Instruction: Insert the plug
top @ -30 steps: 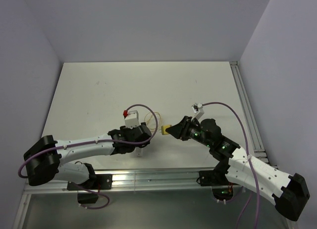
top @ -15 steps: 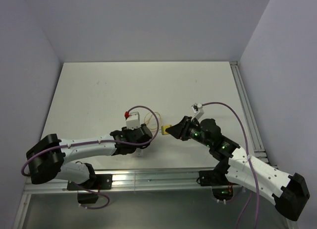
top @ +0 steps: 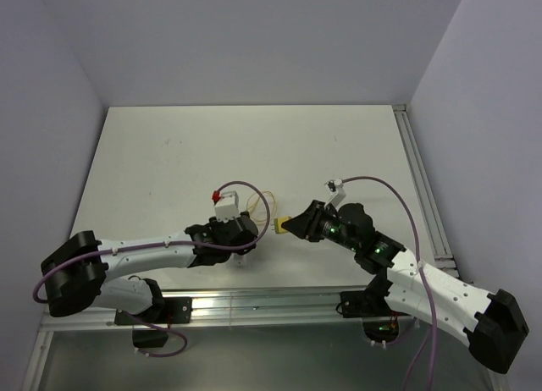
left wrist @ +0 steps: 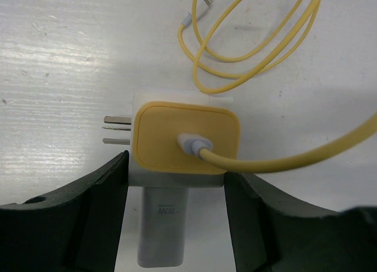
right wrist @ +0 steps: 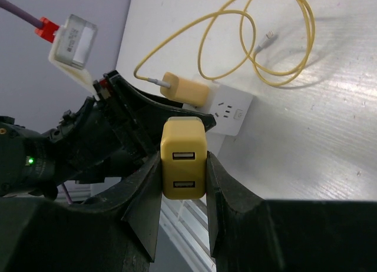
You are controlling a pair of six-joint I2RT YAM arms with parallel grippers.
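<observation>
My right gripper (right wrist: pixel 183 169) is clenched on the small yellow blocky plastic plug (right wrist: pixel 184 160), one finger flat against each of its sides. The end facing my wrist camera shows two dark slots, one above the other. Seen from overhead, the plug sits over the near middle of the pale table (top: pixel 212 145), just right of my left gripper (left wrist: pixel 177 172) and apart from it.

My left fingers (left wrist: pixel 94 207) stand on either side of a white plastic socket block (left wrist: pixel 162 225) that lies on the table. They are hard up against its flanks, but I cannot tell whether they press it or only bracket it. Three metal prongs (left wrist: pixel 115 130) stick out of the block's left side. Plugged into its top is a rounded yellow connector (left wrist: pixel 187 136) with a pale collar, and from it a thin yellow wire (left wrist: pixel 253 54) trails off and coils in loose loops on the table beyond the block. From my right wrist, a bare socket face (right wrist: pixel 230 110) shows beside that connector, beyond the plug I hold.
</observation>
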